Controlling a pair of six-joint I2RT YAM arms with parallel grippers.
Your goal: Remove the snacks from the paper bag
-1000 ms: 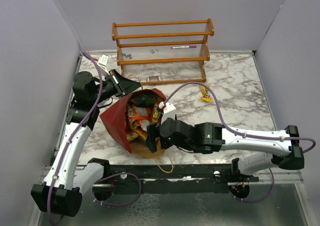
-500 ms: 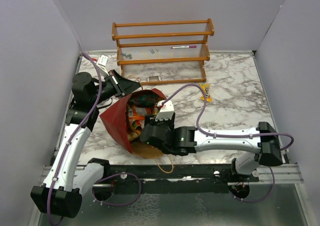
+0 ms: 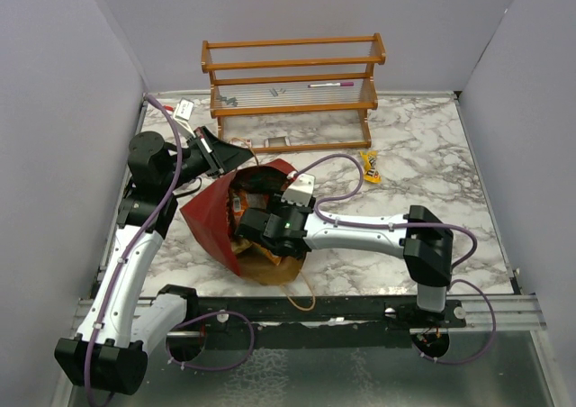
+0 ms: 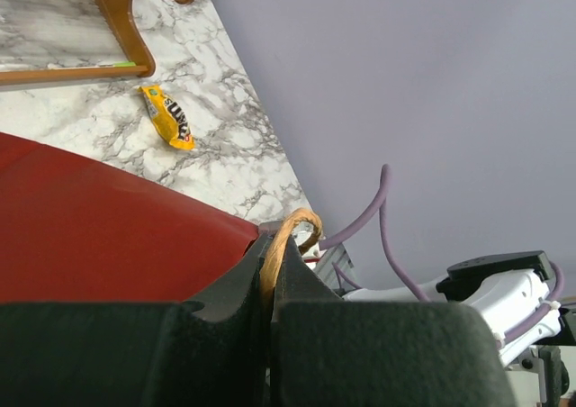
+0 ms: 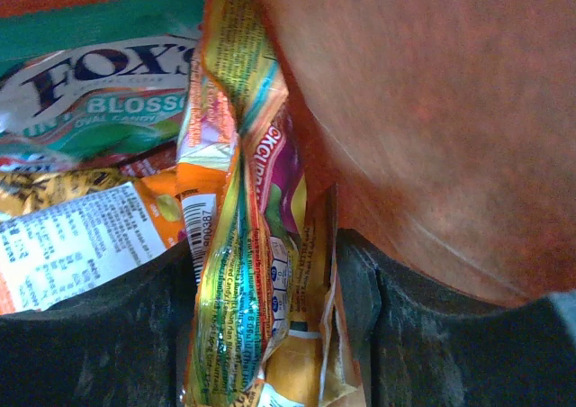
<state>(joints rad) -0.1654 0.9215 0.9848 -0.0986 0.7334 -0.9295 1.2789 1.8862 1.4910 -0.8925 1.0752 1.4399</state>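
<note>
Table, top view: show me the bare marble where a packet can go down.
Widest bare table: right of the yellow packet, between the wooden rack and the right arm. A narrower strip lies between that arm and the front rail. Crowded: the left, with the paper bag, left gripper and right gripper.

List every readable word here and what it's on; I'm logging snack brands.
"FOX'S": teal-green packet.
"BLOSSO", cut off, and "OVAL CANDY": same packet.
Orange packet: print too crumpled and blurred to read.
Yellow packet on the table: lettering too small.
</note>
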